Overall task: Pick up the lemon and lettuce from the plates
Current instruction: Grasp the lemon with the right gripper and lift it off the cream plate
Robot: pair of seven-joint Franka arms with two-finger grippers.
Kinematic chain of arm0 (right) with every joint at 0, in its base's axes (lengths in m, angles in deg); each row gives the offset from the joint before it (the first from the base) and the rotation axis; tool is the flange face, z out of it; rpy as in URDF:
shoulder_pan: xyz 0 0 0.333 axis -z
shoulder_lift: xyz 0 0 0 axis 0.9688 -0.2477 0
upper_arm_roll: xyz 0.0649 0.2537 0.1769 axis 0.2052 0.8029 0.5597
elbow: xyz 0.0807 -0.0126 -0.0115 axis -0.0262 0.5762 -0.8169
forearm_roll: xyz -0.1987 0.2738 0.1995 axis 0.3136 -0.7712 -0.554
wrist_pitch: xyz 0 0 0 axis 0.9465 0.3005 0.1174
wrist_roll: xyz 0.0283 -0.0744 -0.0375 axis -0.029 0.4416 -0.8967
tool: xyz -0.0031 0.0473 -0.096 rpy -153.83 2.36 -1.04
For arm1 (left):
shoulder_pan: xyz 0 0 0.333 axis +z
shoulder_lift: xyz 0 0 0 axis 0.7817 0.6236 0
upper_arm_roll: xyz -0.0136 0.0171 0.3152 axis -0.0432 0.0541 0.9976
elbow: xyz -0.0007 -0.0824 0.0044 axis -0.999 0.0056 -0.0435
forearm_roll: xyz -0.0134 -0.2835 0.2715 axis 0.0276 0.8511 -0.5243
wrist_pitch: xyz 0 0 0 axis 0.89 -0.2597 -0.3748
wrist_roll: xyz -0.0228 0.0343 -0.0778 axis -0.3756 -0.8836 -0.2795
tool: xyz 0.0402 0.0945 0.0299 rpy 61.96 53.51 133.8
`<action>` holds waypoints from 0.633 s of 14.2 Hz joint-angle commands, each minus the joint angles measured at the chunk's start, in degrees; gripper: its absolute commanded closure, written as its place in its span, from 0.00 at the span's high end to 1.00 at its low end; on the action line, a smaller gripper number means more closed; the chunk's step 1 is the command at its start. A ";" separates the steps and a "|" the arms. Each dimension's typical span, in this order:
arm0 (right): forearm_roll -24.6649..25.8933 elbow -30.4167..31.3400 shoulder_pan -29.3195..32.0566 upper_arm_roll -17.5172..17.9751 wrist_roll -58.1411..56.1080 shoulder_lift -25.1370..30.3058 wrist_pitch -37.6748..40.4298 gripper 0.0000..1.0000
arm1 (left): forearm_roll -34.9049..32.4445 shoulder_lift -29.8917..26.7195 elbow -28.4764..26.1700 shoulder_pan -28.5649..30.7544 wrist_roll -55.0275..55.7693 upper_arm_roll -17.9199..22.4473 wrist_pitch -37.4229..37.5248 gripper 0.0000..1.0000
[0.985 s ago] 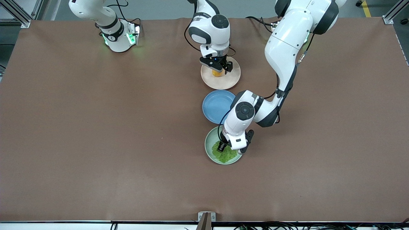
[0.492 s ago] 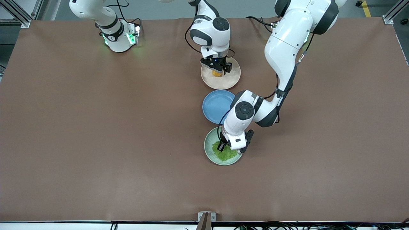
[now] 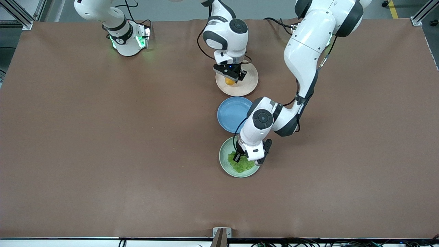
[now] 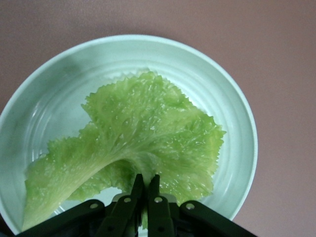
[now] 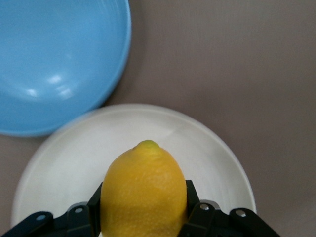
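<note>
The lettuce, a crinkled green leaf, lies on the pale mint green plate. My left gripper is shut on its edge; in the left wrist view the closed fingers pinch the leaf on the plate. The yellow lemon is held on the cream-beige plate. My right gripper is shut on it; in the right wrist view the lemon sits between the fingers on the plate.
An empty blue plate lies between the two plates, also seen in the right wrist view. The brown table cover stretches bare toward both ends.
My right gripper has closed on the lemon on the cream-beige plate and shifted slightly toward the right arm's end. My left gripper has closed on the lettuce.
</note>
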 commanded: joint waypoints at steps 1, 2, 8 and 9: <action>1.05 2.61 7.93 0.85 -10.69 8.63 6.14 0.00 | 1.58 0.08 0.04 -0.48 -0.10 -0.18 1.23 0.00; 0.96 3.13 10.92 0.94 -15.78 9.95 8.17 0.00 | 1.58 0.08 0.04 -0.48 -0.10 -0.26 2.10 0.00; 0.87 12.97 32.19 1.03 -48.82 16.82 7.66 0.01 | 1.58 -0.53 -0.75 -0.39 -0.10 -0.35 3.78 0.00; 0.78 13.24 36.40 1.11 -55.23 17.00 7.40 0.01 | 1.67 -0.79 -0.75 -0.39 -0.10 -0.35 3.78 0.00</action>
